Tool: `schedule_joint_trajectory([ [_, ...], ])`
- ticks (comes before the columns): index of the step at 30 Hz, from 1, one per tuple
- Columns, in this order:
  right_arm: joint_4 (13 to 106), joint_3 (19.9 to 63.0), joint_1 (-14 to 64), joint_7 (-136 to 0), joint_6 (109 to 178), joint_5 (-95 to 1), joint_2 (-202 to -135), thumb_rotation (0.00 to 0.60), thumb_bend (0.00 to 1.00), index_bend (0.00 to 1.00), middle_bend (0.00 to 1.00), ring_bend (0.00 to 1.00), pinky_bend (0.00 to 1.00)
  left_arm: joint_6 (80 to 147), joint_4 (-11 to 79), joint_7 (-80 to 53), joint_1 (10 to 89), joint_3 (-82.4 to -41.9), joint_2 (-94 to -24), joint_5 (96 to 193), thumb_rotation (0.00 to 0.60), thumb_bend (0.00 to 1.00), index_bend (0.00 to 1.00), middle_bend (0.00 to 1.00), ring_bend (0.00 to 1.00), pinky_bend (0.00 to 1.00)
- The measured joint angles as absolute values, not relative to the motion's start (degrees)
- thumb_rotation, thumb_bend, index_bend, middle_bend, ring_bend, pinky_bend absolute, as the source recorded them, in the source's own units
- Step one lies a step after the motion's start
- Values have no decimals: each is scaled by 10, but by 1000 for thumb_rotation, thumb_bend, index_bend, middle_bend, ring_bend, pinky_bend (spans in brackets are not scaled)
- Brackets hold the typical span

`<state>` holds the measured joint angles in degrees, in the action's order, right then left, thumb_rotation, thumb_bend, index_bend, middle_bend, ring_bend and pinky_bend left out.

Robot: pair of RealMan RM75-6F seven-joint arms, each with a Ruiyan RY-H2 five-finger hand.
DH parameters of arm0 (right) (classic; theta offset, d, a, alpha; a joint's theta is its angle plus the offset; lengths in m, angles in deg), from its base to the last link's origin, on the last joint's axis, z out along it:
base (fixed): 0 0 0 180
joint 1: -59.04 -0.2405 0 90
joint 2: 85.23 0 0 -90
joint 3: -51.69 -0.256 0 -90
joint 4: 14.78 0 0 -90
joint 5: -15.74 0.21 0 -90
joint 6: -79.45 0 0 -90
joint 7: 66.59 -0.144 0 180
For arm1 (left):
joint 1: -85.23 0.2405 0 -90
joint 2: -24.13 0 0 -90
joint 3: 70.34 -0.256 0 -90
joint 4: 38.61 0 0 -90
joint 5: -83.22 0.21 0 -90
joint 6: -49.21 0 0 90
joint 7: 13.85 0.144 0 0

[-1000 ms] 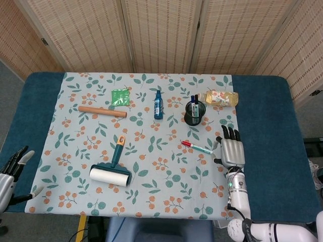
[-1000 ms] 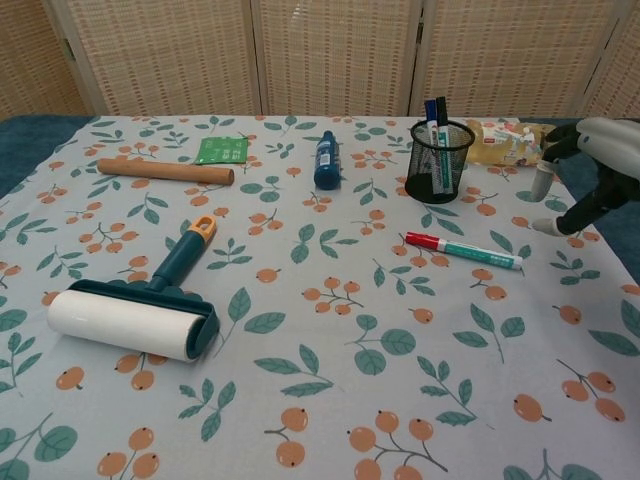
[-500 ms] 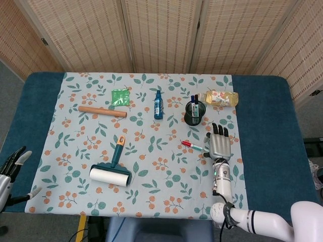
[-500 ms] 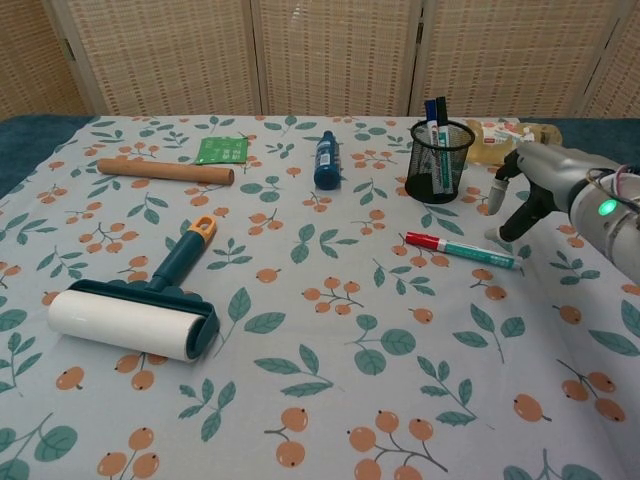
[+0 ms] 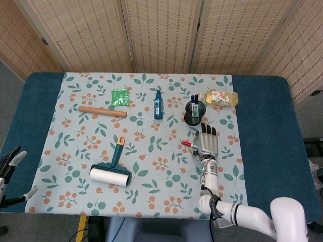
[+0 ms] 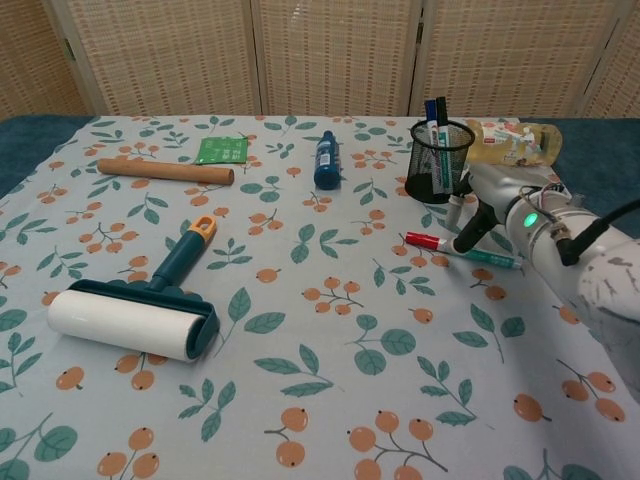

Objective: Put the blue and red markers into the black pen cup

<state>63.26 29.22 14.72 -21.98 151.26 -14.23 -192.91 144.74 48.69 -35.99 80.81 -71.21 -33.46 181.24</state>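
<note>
The red-capped marker (image 6: 492, 259) lies flat on the floral cloth, just in front of the black mesh pen cup (image 6: 440, 162). Only its red cap (image 5: 185, 143) and a short stretch of its body show in the head view, left of the hand. A blue marker (image 6: 430, 111) stands upright in the pen cup (image 5: 195, 112) beside another dark pen. My right hand (image 5: 206, 141) hovers over the red marker's middle with its fingers spread. In the chest view the right hand (image 6: 482, 206) reaches down, and a fingertip (image 6: 461, 243) is at the marker. It holds nothing. My left hand (image 5: 10, 162) hangs open off the table's front left corner.
A lint roller (image 5: 112, 170) lies at the front left. A wooden rod (image 5: 102, 111), a green packet (image 5: 120, 97) and a blue bottle (image 5: 158, 105) sit further back. A bottle of yellow liquid lies right of the cup.
My right hand has swept left from the table's right side to a spot over the red marker. My left hand has barely moved at the frame's left edge.
</note>
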Motion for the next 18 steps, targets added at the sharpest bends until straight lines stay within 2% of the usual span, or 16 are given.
schedule_joint_trajectory([
  [18, 537, 268, 108, -226, 1453, -122, -1971, 600, 296, 493, 43, 0, 0, 1461, 477, -377, 813, -713, -332, 1815, 600, 206, 42, 0, 7, 271],
])
